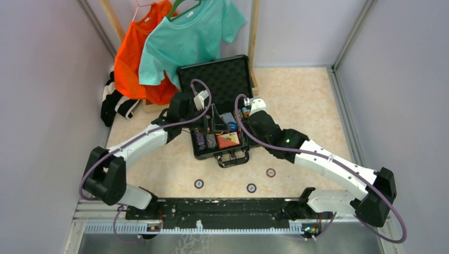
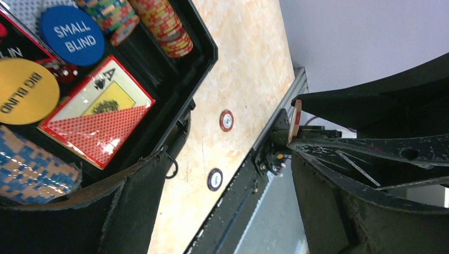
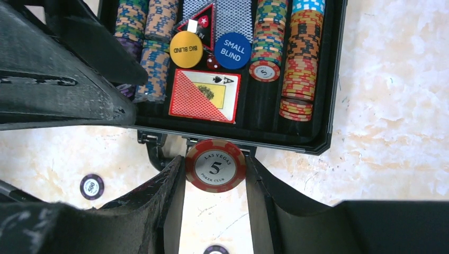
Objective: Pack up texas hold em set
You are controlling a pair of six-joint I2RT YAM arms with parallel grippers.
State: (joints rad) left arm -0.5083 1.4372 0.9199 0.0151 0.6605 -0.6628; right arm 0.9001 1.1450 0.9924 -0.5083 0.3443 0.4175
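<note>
— Gripping what, on my right side?

— Your right pincer point(image 3: 215, 169) is clamped on the rim of a red chip point(image 3: 215, 165), printed face turned to the wrist camera. It hangs just outside the near wall of the open case point(image 3: 328, 95).

— Where would it go?

— My guess is the red-orange row point(image 3: 299, 63). From your pincer that row lies ahead and to the right. Its long axis runs away from you, from the near wall toward the lid point(image 1: 214, 74). Bare floor shows at the row's near end, so the chip probably has to stand on edge, face along the row.

— And the left arm?

— Your left pincer point(image 2: 227, 143) stands wide apart above the case's left side, gripping nothing that I can make out. The right arm is nearer that row. Three loose chips point(image 1: 251, 188) lie on the worktop point(image 1: 317, 106), between the case and the arm bases.
</note>
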